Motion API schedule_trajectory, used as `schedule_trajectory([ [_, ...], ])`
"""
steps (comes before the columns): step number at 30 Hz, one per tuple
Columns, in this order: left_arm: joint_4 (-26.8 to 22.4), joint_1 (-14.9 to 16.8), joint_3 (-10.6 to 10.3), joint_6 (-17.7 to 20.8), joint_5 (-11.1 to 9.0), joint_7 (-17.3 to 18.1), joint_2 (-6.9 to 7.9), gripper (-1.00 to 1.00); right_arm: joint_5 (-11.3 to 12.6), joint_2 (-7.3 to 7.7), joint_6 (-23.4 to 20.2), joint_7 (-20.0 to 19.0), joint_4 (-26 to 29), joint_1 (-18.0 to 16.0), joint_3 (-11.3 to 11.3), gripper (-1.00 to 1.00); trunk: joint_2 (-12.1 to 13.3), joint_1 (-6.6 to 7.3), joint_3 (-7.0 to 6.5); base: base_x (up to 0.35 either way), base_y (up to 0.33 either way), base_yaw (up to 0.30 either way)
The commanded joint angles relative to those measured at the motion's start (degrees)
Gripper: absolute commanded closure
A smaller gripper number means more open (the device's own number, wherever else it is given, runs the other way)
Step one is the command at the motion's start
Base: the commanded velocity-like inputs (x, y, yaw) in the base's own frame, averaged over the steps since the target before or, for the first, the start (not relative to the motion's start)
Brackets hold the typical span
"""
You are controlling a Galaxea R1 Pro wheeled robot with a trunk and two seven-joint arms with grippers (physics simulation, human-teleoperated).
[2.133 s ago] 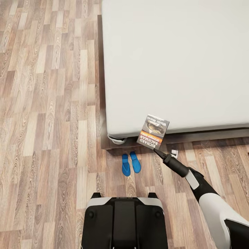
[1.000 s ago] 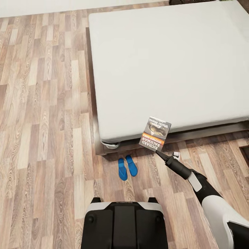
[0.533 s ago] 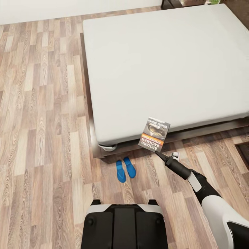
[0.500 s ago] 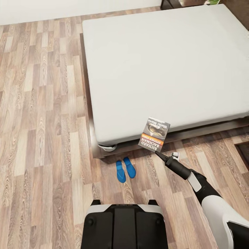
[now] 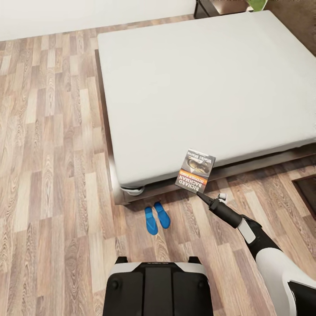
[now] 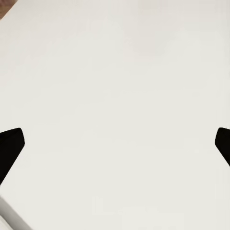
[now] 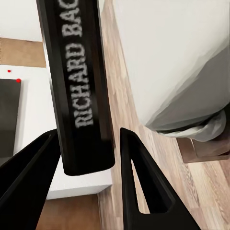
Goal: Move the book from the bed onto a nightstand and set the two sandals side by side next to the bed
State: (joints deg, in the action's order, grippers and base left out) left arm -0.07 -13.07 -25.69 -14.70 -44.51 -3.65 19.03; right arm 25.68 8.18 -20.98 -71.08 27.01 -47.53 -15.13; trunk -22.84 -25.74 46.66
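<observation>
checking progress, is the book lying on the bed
No, the book is held up in the right gripper, off the bed.

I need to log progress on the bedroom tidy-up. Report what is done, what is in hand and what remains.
Done: the two sandals lie side by side on the floor by the bed's corner. In hand: the book is off the mattress, clamped between the right gripper's fingers. Left: setting the book on a nightstand; a dark cabinet shows at the head view's top edge, but I cannot confirm what it is.

2 sandals [image 5: 156, 217] beside bed [image 5: 206, 92]
</observation>
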Motion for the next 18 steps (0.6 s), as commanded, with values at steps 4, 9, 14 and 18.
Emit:
schedule_trajectory([
  [4,0.0,0.0,-0.4,-0.3,-0.2,-0.2,-0.03,-1.00,0.2,-0.07,-0.5,-0.1,0.0,0.0,-0.1,1.00,-0.1,-0.04,-0.30,0.000,0.000,-0.095],
  [9,0.0,0.0,-0.4,-0.5,-0.2,-0.2,-0.08,-1.00,0.2,-0.13,-0.5,-0.1,0.0,0.0,-0.1,1.00,-0.1,-0.04,-0.73,0.000,0.000,-0.093],
  [14,0.0,0.0,-0.4,-0.6,-0.1,-0.2,-0.11,-1.00,0.2,-0.18,-0.5,-0.1,0.0,0.0,-0.1,1.00,-0.1,-0.04,-1.16,0.000,0.000,-0.093],
  [18,0.0,0.0,-0.4,-0.5,-0.2,-0.2,-0.12,-1.00,0.1,-0.25,-0.4,-0.1,0.0,0.0,-0.1,1.00,-0.1,-0.04,-1.51,0.000,0.000,-0.093],
])
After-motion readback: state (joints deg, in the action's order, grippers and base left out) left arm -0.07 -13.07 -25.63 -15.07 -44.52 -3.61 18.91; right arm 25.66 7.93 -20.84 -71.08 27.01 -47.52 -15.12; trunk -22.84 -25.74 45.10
